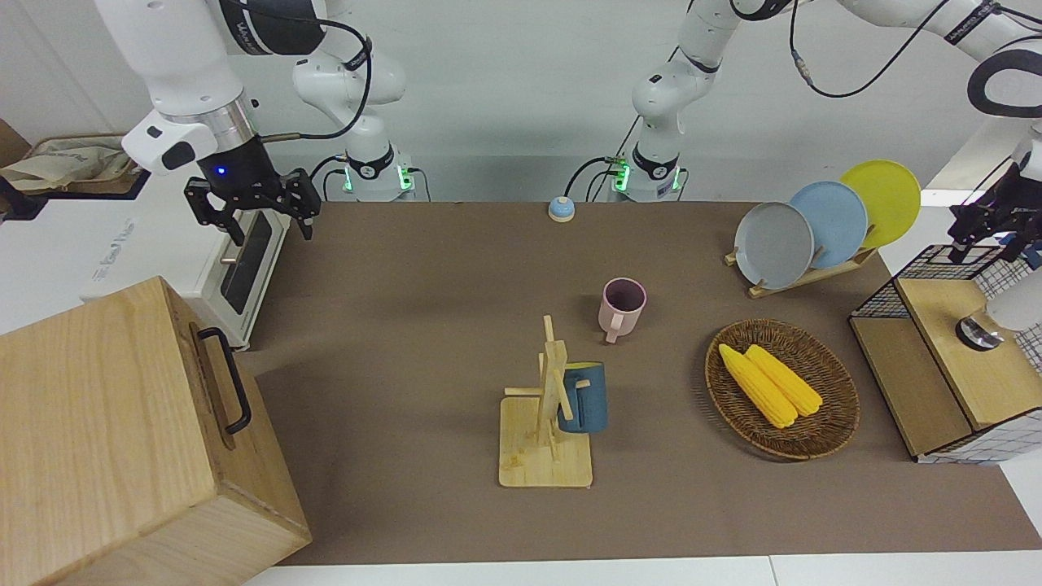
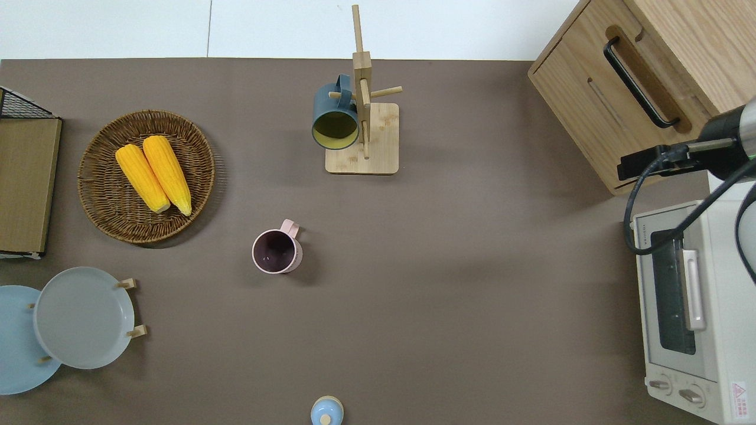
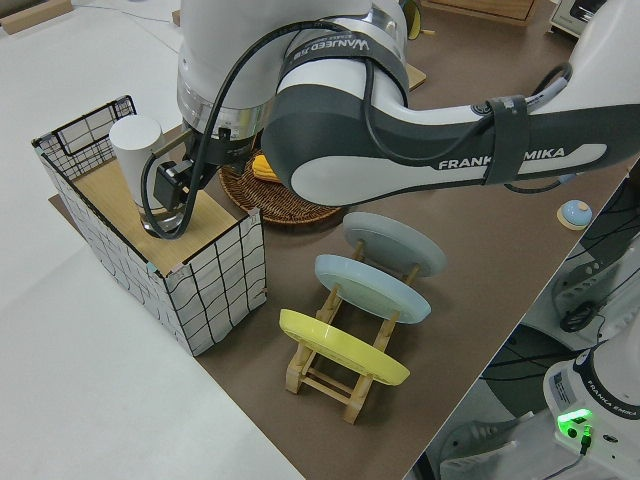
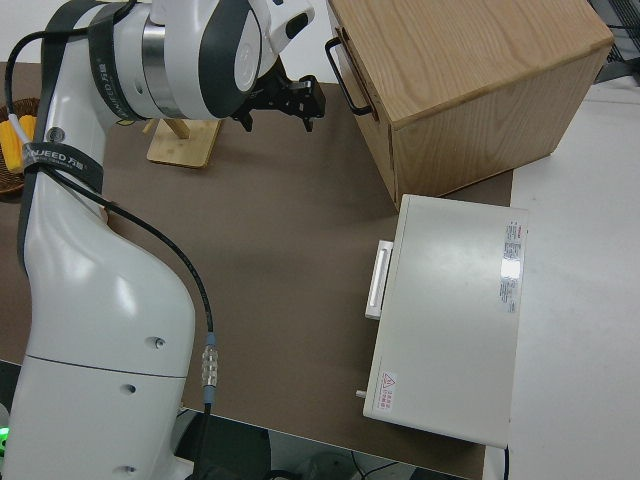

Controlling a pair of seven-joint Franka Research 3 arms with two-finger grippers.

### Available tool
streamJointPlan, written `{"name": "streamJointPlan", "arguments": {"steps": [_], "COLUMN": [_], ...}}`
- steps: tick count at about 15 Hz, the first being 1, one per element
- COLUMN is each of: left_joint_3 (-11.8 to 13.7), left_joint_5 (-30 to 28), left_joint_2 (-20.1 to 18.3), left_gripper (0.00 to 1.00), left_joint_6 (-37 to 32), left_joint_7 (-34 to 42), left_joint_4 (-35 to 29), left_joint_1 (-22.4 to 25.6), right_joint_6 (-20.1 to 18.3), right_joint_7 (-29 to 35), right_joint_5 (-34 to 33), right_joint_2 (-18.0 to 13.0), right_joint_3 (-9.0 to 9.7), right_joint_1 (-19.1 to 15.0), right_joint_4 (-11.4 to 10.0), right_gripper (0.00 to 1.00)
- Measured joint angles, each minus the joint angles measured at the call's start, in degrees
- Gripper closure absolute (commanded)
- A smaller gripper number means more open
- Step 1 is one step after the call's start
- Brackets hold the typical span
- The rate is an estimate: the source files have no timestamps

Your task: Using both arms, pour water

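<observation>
My right gripper (image 1: 252,220) (image 4: 278,108) hangs open and holds nothing, up in the air over the toaster oven's (image 2: 679,307) end of the table. My left gripper (image 1: 987,244) is over the wire basket shelf (image 1: 936,268), fingers apart, beside a white cylinder (image 1: 1016,308) (image 3: 135,150) that stands on the shelf's wooden top. A pink mug (image 1: 623,305) (image 2: 276,252) stands upright mid-table. A dark blue mug (image 1: 583,397) (image 2: 335,115) hangs on a wooden mug tree (image 1: 545,439), farther from the robots. No water shows in any view.
A wicker basket (image 1: 814,443) holds two corn cobs. A rack with three plates (image 1: 802,232) stands near the left arm's base. A big wooden box (image 1: 122,439) with a black handle sits by the toaster oven. A small blue bell (image 1: 561,209) lies between the arm bases.
</observation>
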Motion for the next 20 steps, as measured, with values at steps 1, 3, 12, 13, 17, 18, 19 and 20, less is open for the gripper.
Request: {"name": "streamJointPlan", "arguments": {"steps": [1, 3, 12, 13, 17, 18, 19, 20], "left_joint_3": [-0.3, -1.36, -3.62, -3.64, -3.32, -3.22, -3.14, -3.03], "left_joint_5": [0.42, 1.62, 5.93, 6.02, 7.26, 7.46, 7.53, 7.56], "left_joint_2": [-0.71, -2.65, -9.76, -10.25, -12.11, -12.59, -13.03, -13.36], "left_gripper": [0.0, 0.0, 0.0, 0.0, 0.0, 0.0, 0.0, 0.0], "left_joint_6": [-2.56, -7.26, -19.39, -19.88, -23.96, -24.85, -25.55, -26.23], "left_joint_7": [-1.36, -4.7, -26.36, -28.04, -33.55, -34.65, -35.12, -35.18], "left_joint_4": [0.11, 0.3, 0.1, 0.03, -0.1, -0.14, -0.19, -0.28], "left_joint_1": [-0.06, -0.87, -15.49, -17.3, -24.99, -26.72, -28.16, -29.47], "right_joint_6": [0.0, 0.0, 0.0, 0.0, 0.0, 0.0, 0.0, 0.0], "right_joint_7": [0.0, 0.0, 0.0, 0.0, 0.0, 0.0, 0.0, 0.0], "right_joint_5": [0.0, 0.0, 0.0, 0.0, 0.0, 0.0, 0.0, 0.0], "right_joint_2": [0.0, -0.01, -0.04, -0.04, -0.04, -0.04, -0.04, -0.04], "right_joint_3": [0.0, 0.0, 0.0, 0.0, 0.0, 0.0, 0.0, 0.0], "right_joint_1": [0.0, 0.0, 0.0, 0.0, 0.0, 0.0, 0.0, 0.0], "right_joint_4": [0.0, 0.0, 0.0, 0.0, 0.0, 0.0, 0.0, 0.0], "right_gripper": [0.007, 0.007, 0.007, 0.007, 0.007, 0.007, 0.007, 0.007]}}
